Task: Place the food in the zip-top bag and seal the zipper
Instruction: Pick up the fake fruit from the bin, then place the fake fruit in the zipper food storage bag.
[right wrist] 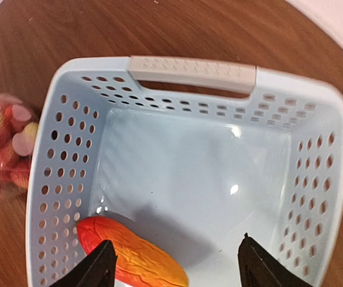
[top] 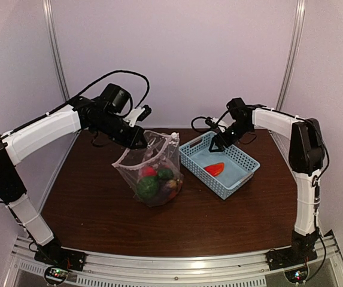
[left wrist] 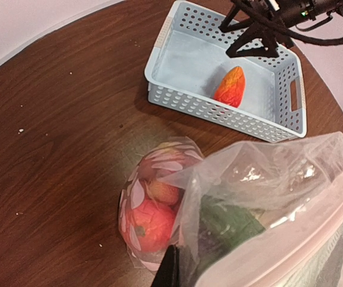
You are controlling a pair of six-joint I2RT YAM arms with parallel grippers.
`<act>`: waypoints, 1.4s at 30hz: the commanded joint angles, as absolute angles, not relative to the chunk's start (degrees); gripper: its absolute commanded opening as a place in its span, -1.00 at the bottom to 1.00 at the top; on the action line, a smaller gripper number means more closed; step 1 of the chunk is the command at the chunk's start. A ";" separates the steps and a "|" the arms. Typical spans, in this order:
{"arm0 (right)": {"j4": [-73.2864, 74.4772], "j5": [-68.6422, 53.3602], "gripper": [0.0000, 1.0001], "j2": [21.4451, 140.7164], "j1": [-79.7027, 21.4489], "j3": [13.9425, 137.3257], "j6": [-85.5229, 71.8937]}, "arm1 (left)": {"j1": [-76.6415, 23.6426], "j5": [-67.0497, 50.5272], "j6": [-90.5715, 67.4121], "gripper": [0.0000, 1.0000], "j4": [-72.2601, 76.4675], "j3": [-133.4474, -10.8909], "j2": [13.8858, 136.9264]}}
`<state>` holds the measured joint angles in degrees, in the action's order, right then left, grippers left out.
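Zip-top bag [top: 159,152] on dark wooden table [top: 87,203]

Bag [left wrist: 267,179] w/ food [left wrist: 150,224] near basket [left wrist: 219,110] holding 1 orange-red piece [left wrist: 231,86].

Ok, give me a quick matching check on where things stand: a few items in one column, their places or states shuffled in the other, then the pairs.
1. left gripper
2. right gripper
3. orange-red food piece
4. zip-top bag

A. lying in the blue basket
B. open, above the basket
C. on the table beside the basket, produce inside
D. shut on the bag's top edge

Pairs: 1-D, 2-B, 3-A, 4-C.
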<state>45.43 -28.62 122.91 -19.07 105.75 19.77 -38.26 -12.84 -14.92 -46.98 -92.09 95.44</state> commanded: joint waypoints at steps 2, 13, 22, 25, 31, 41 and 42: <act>59.44 -32.60 0.30 123.16 -18.81 112.69 49.63 | -38.41 -12.68 -15.06 -1.00 -45.28 -92.09 93.92; 67.70 -27.93 0.16 127.01 -21.57 113.95 70.43 | -38.41 -12.00 -15.10 -1.00 -46.66 -93.78 93.60; 61.71 -23.62 0.22 129.18 -25.48 112.55 70.43 | -38.41 -11.56 -15.34 -1.00 -47.29 -93.43 92.90; 61.68 -21.57 0.21 130.59 -26.24 112.82 71.02 | -38.41 -11.54 -15.39 -1.00 -47.29 -93.43 92.91; 60.38 -19.46 0.18 130.48 -26.38 109.53 71.60 | -38.41 -11.36 -15.23 -1.00 -47.30 -93.33 92.61; 56.94 -17.41 -0.17 128.35 -25.30 106.97 68.28 | -38.41 -11.83 -15.40 -1.00 -47.24 -93.77 93.02; 56.80 -17.55 -0.19 127.95 -24.86 107.04 67.76 | -38.41 -11.93 -15.46 -1.00 -47.20 -93.82 93.09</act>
<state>58.39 -20.47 129.62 -26.24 108.40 69.78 -38.26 -11.99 -14.94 -48.03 -92.40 94.30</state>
